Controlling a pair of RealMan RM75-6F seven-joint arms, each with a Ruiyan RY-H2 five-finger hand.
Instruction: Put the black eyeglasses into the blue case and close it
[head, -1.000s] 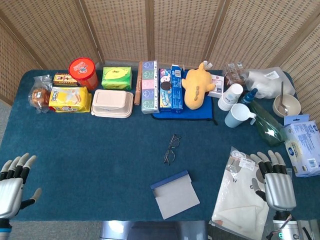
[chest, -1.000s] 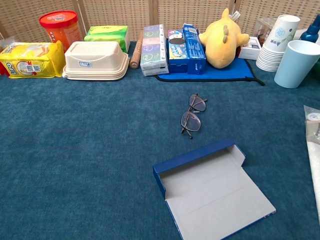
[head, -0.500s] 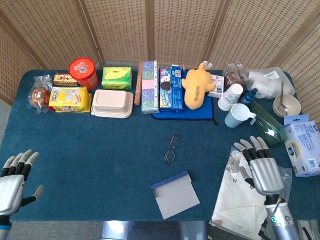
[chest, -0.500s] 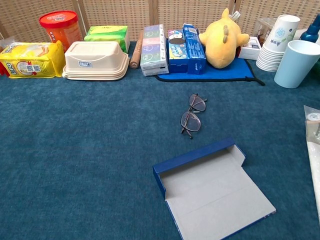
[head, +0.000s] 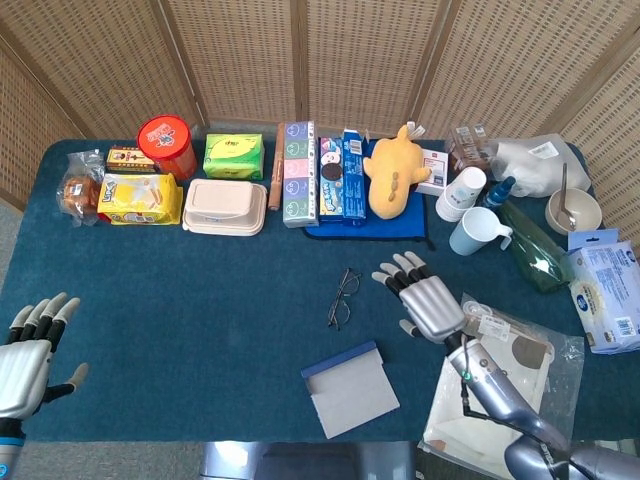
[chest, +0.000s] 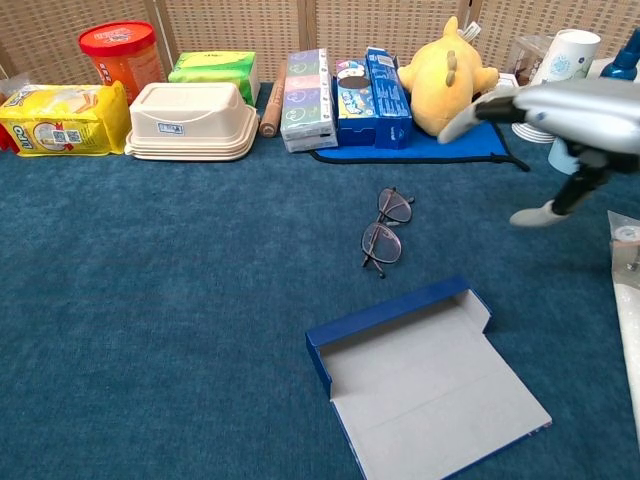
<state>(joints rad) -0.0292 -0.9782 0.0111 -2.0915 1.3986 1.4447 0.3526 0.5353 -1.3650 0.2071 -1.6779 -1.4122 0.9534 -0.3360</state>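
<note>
The right hand has moved a long way. A moment ago it was down by the plastic bag at the counter's right side. Now it hovers just to the right of the glasses, with its fingers spread apart and nothing in it. It does not touch them yet.

The glasses lie folded on the blue counter, in the same spot as before. The case sits near them, closer to the robot. It lies open, with its grey inside facing up, and it has not moved either.

The left hand waits far off at the left edge, open and holding nothing.

So the reach has begun. I think the right hand picks up the glasses next. Their thin frame lies flat, so pinching it may be tricky.
</note>
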